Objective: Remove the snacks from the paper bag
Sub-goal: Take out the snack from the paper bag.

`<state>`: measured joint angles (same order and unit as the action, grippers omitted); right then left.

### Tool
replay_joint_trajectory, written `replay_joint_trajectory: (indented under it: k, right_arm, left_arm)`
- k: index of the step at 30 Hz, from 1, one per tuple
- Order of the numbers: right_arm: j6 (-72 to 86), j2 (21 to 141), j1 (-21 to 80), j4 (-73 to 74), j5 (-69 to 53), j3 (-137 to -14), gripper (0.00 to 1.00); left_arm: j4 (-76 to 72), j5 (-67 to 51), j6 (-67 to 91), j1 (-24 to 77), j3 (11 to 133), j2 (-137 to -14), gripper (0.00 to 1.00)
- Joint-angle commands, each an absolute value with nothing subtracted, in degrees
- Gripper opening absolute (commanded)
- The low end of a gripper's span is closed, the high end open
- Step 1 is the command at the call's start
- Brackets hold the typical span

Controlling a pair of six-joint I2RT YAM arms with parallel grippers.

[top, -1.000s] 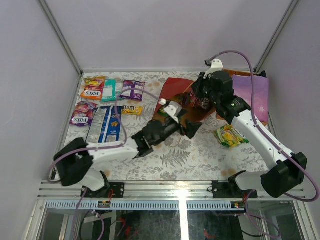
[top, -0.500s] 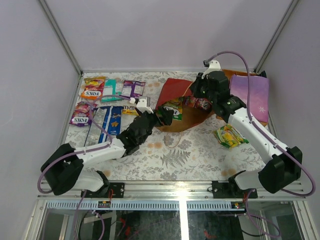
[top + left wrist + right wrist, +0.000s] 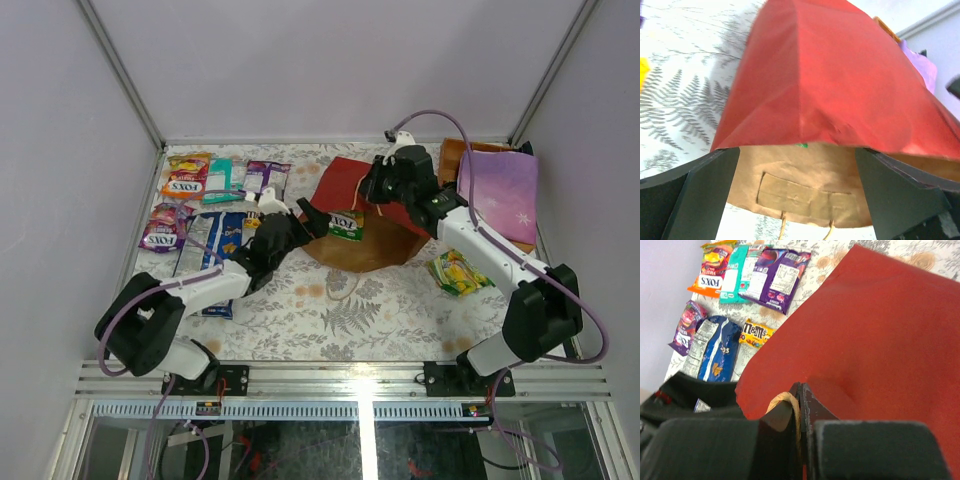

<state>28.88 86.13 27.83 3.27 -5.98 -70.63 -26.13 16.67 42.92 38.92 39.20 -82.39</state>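
The paper bag (image 3: pixel 352 182) lies on its side in the middle of the fern-printed surface (image 3: pixel 400 310). Its mouth is turned toward the near edge, so the brown kraft lining shows in front and the creased red outside slumps behind it. A green FOX'S packet (image 3: pixel 347 224) sits right at the mouth, where red flap meets brown lining. Just beside it hangs the left claw (image 3: pixel 314 216), jaws spread wide and holding nothing. The right claw (image 3: pixel 801 390) is clenched on the bag's red upper edge, with a thin tan handle loop (image 3: pixel 785 409) caught at its fingers. To the near right a yellow-green packet (image 3: pixel 458 270) lies on its own. Over on the left are the long blue packs (image 3: pixel 212 245) and a purple FOX'S bag (image 3: pixel 163 227). Behind them, along the far edge, come an orange FOX'S bag (image 3: pixel 187 177), a teal pack (image 3: pixel 218 180) and a purple pack (image 3: pixel 265 178). A lilac bag (image 3: pixel 497 190) fills the far right corner. From above part of the green packet's face is plain, but the left wrist view catches only a green sliver under the red flap. That view does show a glued paper patch (image 3: pixel 807 195) on the lining. The right wrist view picks out a yellow m&m's pack (image 3: pixel 756 334) that the left arm (image 3: pixel 210 285) covers from overhead.
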Motion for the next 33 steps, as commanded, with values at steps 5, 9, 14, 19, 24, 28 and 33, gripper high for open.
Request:
replay_joint_trajectory:
  k: [5, 9, 14, 19, 24, 28, 33]
  right_arm:
    - [31.00, 88.61, 30.33, -0.32, -6.40, -72.46, 0.00]
    - [31.67, 89.93, 31.55, -0.01, -5.09, -73.50, 0.00]
    - [32.45, 90.64, 32.59, 0.77, -0.59, -74.05, 0.00]
    - [33.97, 91.50, 32.70, 1.74, 2.42, -75.05, 0.00]
    - [35.45, 92.18, 32.79, 1.14, 4.50, -75.55, 0.00]
    - [36.50, 92.61, 32.94, 0.32, 6.30, -75.59, 0.00]
    - [36.90, 92.86, 33.29, -0.52, 6.56, -75.18, 0.00]
  left_arm:
    - [-23.51, 8.65, 44.91, 33.73, 40.29, -86.88, 0.99]
    - [-22.17, 5.15, 45.63, 31.60, 43.15, -91.27, 0.99]
    - [-23.60, -1.72, 46.01, 27.19, 47.21, -98.16, 0.97]
    - [-20.47, -5.71, 46.24, 24.34, 55.49, -105.97, 0.95]
    - [-14.34, -8.54, 45.70, 21.86, 64.18, -112.55, 0.92]
    - [-10.37, -9.95, 45.98, 20.41, 69.23, -116.12, 0.91]
    - [-10.13, -15.25, 48.03, 19.78, 69.54, -114.38, 0.86]
